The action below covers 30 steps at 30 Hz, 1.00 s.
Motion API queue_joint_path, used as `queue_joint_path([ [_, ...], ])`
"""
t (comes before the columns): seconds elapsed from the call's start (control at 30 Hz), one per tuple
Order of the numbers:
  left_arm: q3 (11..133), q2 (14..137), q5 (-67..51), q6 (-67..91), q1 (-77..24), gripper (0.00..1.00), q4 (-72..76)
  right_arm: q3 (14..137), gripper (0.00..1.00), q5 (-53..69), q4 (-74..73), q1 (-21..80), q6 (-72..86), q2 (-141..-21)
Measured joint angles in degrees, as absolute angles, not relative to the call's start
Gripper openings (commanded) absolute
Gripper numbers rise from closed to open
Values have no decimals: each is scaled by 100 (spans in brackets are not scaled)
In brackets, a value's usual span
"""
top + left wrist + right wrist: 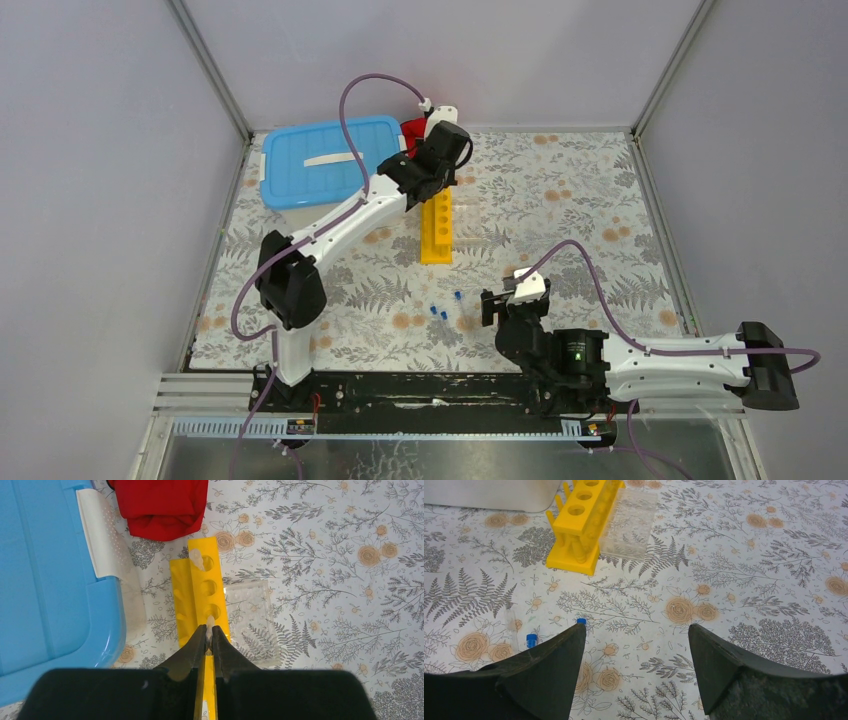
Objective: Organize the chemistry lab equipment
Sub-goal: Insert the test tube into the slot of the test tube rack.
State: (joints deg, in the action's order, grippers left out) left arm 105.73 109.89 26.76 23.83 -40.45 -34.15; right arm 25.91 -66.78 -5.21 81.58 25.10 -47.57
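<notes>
My left gripper (210,630) hangs over the long yellow holed rack (207,587), shut on a small clear tube (210,622) whose tip pokes out past the fingertips. Another clear tube (196,559) leans in the rack's far hole. The clear tube holder (250,615) lies flat against the rack's right side. My right gripper (636,630) stands open and empty low over the mat. Two blue-capped tubes (531,640) lie just left of its left finger. In the top view, three tubes (441,314) lie between the rack (436,228) and the right gripper (500,302).
The white blue-lidded tub (320,160) stands at the back left, close to the rack. A red object (413,130) sits behind the rack at the back edge. Grey walls enclose the floral mat (580,220) on three sides.
</notes>
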Motion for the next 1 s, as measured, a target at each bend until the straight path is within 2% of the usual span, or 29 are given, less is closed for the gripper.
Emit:
queue_joint_path([
  [1.0, 10195, 11312, 2596, 2414, -4042, 5, -3186, 2493, 83, -6643, -521, 8079, 2552, -4713],
])
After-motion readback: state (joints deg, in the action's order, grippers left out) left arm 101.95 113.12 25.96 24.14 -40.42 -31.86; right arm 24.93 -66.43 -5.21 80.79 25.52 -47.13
